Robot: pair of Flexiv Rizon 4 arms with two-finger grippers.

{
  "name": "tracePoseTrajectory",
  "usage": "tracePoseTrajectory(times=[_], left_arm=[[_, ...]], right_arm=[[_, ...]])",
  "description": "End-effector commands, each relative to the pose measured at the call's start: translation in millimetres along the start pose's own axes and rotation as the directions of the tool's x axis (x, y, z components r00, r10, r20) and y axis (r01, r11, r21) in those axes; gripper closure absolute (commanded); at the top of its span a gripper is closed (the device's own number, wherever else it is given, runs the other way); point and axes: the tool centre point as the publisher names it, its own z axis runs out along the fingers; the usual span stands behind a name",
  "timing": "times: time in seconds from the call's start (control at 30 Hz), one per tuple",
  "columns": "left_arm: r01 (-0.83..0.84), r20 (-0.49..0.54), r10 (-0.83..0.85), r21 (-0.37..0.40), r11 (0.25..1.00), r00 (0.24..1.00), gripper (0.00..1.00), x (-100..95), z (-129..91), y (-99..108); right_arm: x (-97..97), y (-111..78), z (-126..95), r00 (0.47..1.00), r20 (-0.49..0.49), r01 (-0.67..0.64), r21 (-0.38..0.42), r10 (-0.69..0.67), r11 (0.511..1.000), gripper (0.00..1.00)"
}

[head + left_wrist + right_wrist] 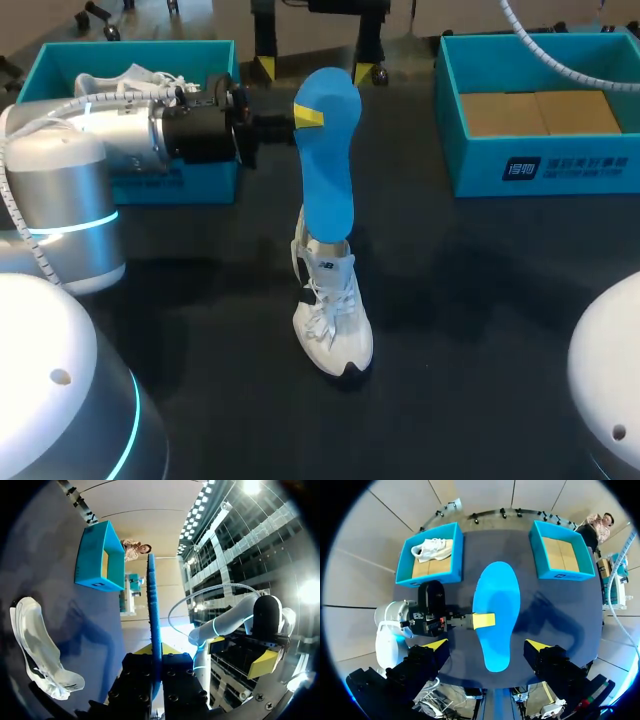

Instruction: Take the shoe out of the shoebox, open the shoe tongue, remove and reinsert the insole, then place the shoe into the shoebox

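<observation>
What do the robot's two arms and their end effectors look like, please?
The left arm is made of rounded silver-white segments with glowing cyan rings, a white spiral-wrapped cable running alongside, and a black wrist. The right arm shows a matching white dome. The left end effector and the right end effector have black fingers with bright yellow tips.

1. The right shoebox [540, 165], at the upper right of the head view, carries a black rectangular emblem and dark characters on its front wall, too small to read surely.
2. The left shoebox [200, 185], upper left, shows dark print, mostly hidden behind the left arm [100, 150].
3. The shoe [335, 320], centre, bears a small unreadable mark on its tongue.
</observation>
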Motion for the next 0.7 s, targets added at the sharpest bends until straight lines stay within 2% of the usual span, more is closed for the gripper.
tracePoseTrajectory(times=[0.03,0.43,0.7], left_arm=[[0.000,-0.001,0.000,-0.001,1.000,1.000,1.00,-1.1,1,-1],[0.000,-0.001,0.000,-0.001,1.000,1.000,1.00,-1.1,1,-1],[0.000,-0.001,0.000,-0.001,1.000,1.000,1.00,-1.1,1,-1]], right_arm=[[-0.9,0.3,0,1.000,-0.002,-0.001,-0.001,0.001,1.000,0.00],[-0.9,0.3,0,1.000,-0.002,-0.001,-0.001,0.001,1.000,0.00],[-22.6,-16.4,-8,0.997,-0.065,0.025,-0.047,-0.028,0.999,0.00]])
